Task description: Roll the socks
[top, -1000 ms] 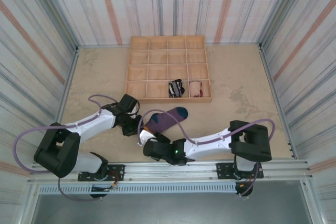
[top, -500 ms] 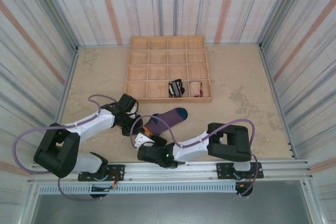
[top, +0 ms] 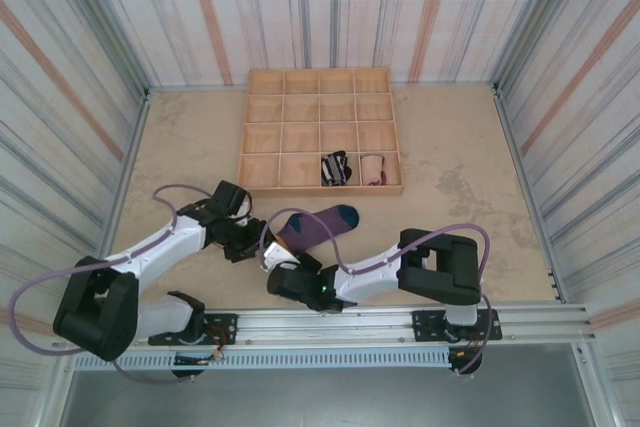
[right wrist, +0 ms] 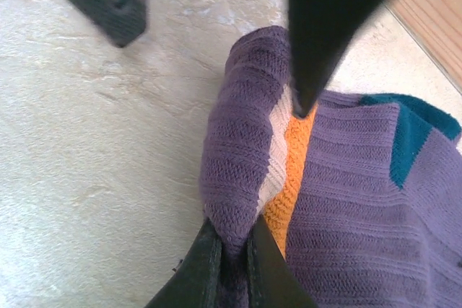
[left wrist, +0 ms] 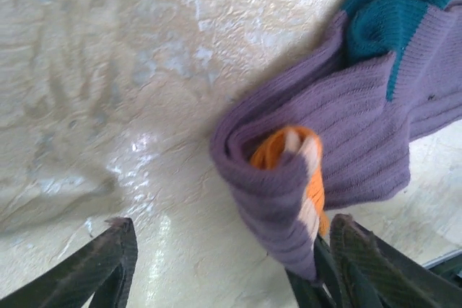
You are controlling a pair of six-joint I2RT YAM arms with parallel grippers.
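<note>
Fabric socks, three: purple teal-toed sock [top: 318, 224], black-and-white striped sock [top: 334, 168], peach sock [top: 372, 169]. Square wooden sixteen-compartment tray [top: 320, 191], one. Robot arms, two: left arm [top: 170, 238], right arm [top: 375, 269].

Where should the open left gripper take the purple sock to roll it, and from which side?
Likely the thick rolled end of the purple sock, around the orange cuff: it is the bulkiest part, lying between the left gripper fingers. Come down from the side opposite the right gripper, which pinches that fold.
</note>
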